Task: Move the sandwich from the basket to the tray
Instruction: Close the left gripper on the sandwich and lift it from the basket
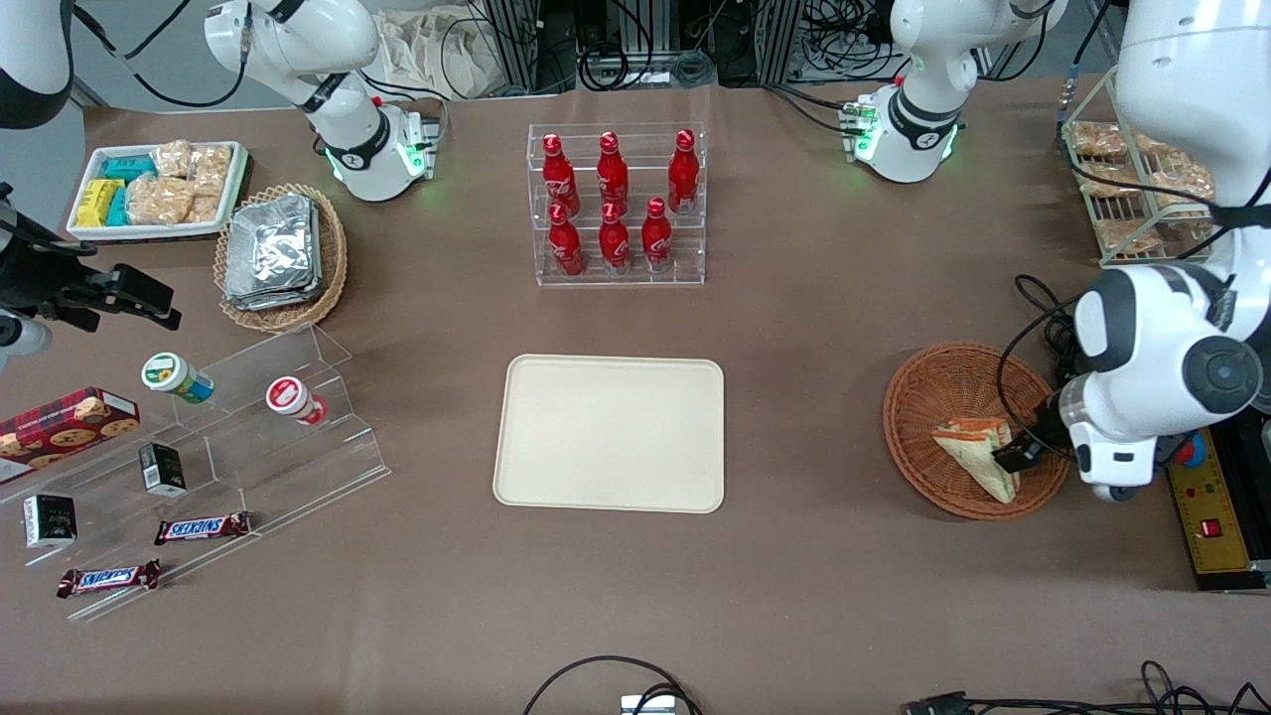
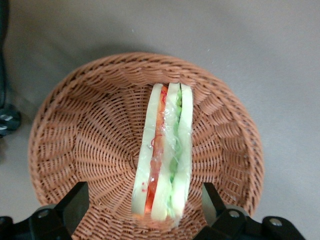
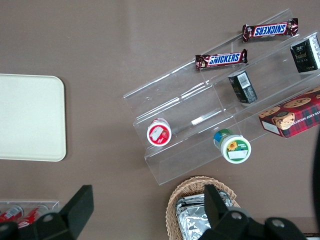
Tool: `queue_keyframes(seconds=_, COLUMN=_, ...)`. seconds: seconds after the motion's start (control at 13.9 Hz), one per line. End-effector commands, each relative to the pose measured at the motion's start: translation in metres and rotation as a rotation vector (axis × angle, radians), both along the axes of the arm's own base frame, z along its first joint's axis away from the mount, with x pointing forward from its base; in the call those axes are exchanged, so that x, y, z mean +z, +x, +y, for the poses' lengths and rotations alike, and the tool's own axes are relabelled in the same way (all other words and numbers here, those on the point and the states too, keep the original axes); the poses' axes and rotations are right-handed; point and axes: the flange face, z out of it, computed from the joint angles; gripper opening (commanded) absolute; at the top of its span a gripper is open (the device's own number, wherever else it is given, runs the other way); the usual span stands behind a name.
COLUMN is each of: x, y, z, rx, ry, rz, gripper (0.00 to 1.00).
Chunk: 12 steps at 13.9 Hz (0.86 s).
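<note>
Sandwich (image 1: pixel 978 452) lay in the reddish-brown wicker basket (image 1: pixel 918 417), toward the working arm's end of the table. Seen from the front camera it sat in the basket's 4 o'clock portion, one corner pointing to about 5 o'clock near the rim. Wrist camera showed it standing on edge (image 2: pixel 165 155), pale bread outside, red-orange and green layers between, clear wrap over it. The gripper (image 1: pixel 1021 452) was hovering above the sandwich, just right of the basket's middle. Its fingers (image 2: pixel 75 202) stood wide open, one on each side of the wedge with clear gaps of wicker (image 2: pixel 85 125) between each finger and the bread; nothing held. The cream tray (image 1: pixel 611 433) lay flat at table centre, at the basket's 9 o'clock and well apart from it. A clear rack of red bottles (image 1: pixel 616 204) stood at the tray's 12 o'clock, farther from the front camera. Toward the parked arm's end: a tan wicker basket of foil packets (image 1: pixel 278 253), a white tray of snack packets (image 1: pixel 159 189), and a clear stepped stand (image 1: pixel 248 437) with two Snickers bars (image 1: pixel 202 527) on its lowest steps.
</note>
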Motion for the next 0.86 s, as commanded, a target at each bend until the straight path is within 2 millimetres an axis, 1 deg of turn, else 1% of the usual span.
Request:
queue_keyframes(seconds=0.0, x=-0.034, y=-0.008, z=-0.001, rx=-0.003, ry=-0.018, rz=-0.011, gripper=1.0)
queue_keyframes(seconds=0.07, x=-0.048, y=-0.017, z=-0.001, rx=-0.002, ry=-0.019, rz=-0.019, gripper=1.0)
queue_keyframes(seconds=0.14, x=-0.057, y=-0.025, z=-0.001, rx=-0.002, ry=-0.019, rz=-0.022, gripper=1.0)
queue_keyframes(seconds=0.29, x=-0.063, y=-0.028, z=0.0, rx=0.001, ry=-0.02, rz=-0.019, gripper=1.0)
queue_keyframes(seconds=0.36, x=-0.064, y=-0.029, z=0.0, rx=0.002, ry=-0.019, rz=-0.017, gripper=0.9)
queue_keyframes(seconds=0.43, x=-0.057, y=-0.028, z=-0.001, rx=-0.001, ry=-0.018, rz=-0.019, gripper=0.43)
queue_keyframes(seconds=0.5, x=-0.037, y=-0.025, z=-0.005, rx=-0.017, ry=-0.014, rz=-0.049, gripper=0.05)
queue_keyframes(seconds=0.58, x=-0.014, y=-0.021, z=-0.009, rx=-0.071, ry=-0.009, rz=-0.083, gripper=0.0)
queue_keyframes(seconds=0.65, x=0.007, y=-0.017, z=-0.015, rx=-0.125, ry=-0.01, rz=-0.106, gripper=0.0)
queue_keyframes(seconds=0.79, x=0.048, y=-0.012, z=-0.024, rx=-0.168, ry=-0.009, rz=-0.093, gripper=0.0)
